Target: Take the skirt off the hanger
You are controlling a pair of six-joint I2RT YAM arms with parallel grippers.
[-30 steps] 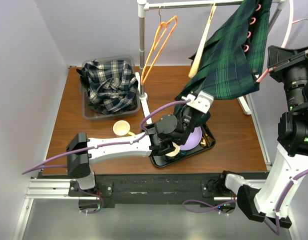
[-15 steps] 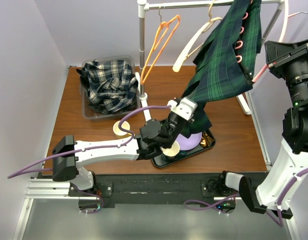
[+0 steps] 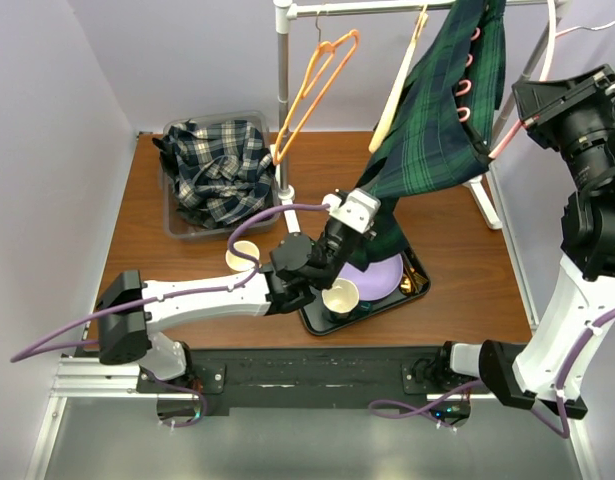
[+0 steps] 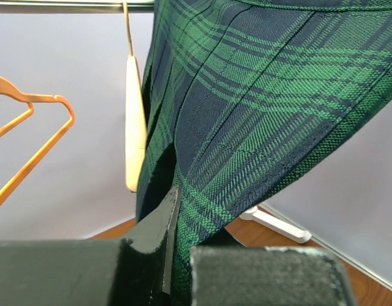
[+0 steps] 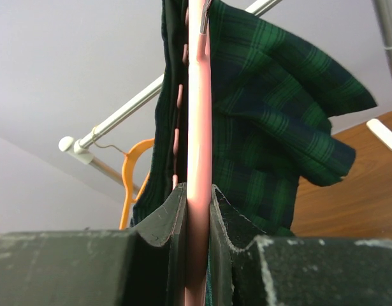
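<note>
A dark green plaid skirt (image 3: 437,110) hangs from a pink hanger (image 3: 465,85) up at the rail (image 3: 387,8). My left gripper (image 3: 372,222) is shut on the skirt's lower hem, over the tray; in the left wrist view (image 4: 176,255) the fabric (image 4: 259,108) runs between the jaws. My right gripper (image 3: 528,88) is shut on the pink hanger's arm at the right; in the right wrist view (image 5: 198,217) the pink bar (image 5: 199,127) is pinched between both fingers, with the skirt (image 5: 272,127) behind it.
An orange hanger (image 3: 317,85) and a cream hanger (image 3: 399,85) hang on the rail. The rack's post (image 3: 282,110) stands mid-table. A clear bin (image 3: 219,172) holds plaid cloth. A black tray (image 3: 412,295) holds a purple plate and a cup (image 3: 341,296); another cup (image 3: 243,256) stands beside it.
My left gripper has drawn the skirt's hem left and toward the near edge. The right gripper and pink hanger shifted slightly left. The cream hanger swung.
</note>
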